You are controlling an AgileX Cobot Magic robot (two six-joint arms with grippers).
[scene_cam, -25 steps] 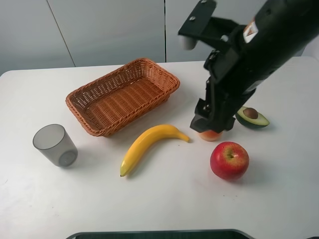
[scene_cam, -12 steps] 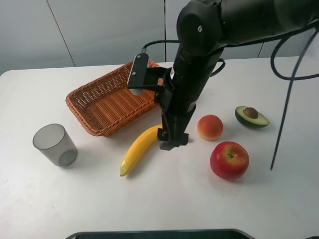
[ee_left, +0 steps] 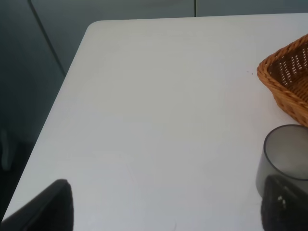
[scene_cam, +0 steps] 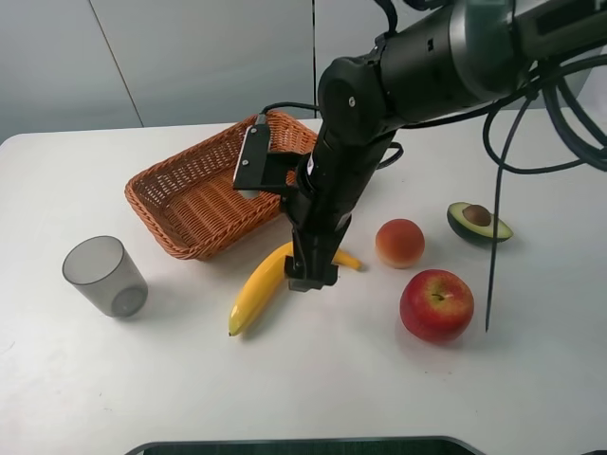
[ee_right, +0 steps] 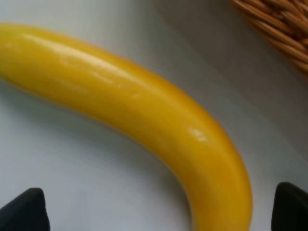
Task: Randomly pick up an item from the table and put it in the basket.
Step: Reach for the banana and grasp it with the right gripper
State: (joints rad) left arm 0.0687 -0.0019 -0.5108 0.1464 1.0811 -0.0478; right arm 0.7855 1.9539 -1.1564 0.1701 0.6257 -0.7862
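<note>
The yellow banana (scene_cam: 254, 289) lies on the white table (scene_cam: 332, 379) just in front of the orange-brown wicker basket (scene_cam: 152, 175). My right gripper (scene_cam: 308, 275) reaches across and stands low over the banana's right half, with one finger on each side of it. In the right wrist view the banana (ee_right: 144, 110) fills the frame between the open fingertips of the right gripper (ee_right: 156, 209), with the basket's edge (ee_right: 279, 29) beside it. My left gripper (ee_left: 166, 207) is open and empty over the table's left part, near the basket's corner (ee_left: 288, 82). It is out of the exterior view.
A grey translucent cup (scene_cam: 104, 275) stands left of the banana and also shows in the left wrist view (ee_left: 284, 154). A peach (scene_cam: 399, 243), a red apple (scene_cam: 436, 304) and a halved avocado (scene_cam: 479, 223) lie to the right of the gripper.
My right arm has swung left from above the peach to the banana and lowered over it. The fruit and basket have not moved.
</note>
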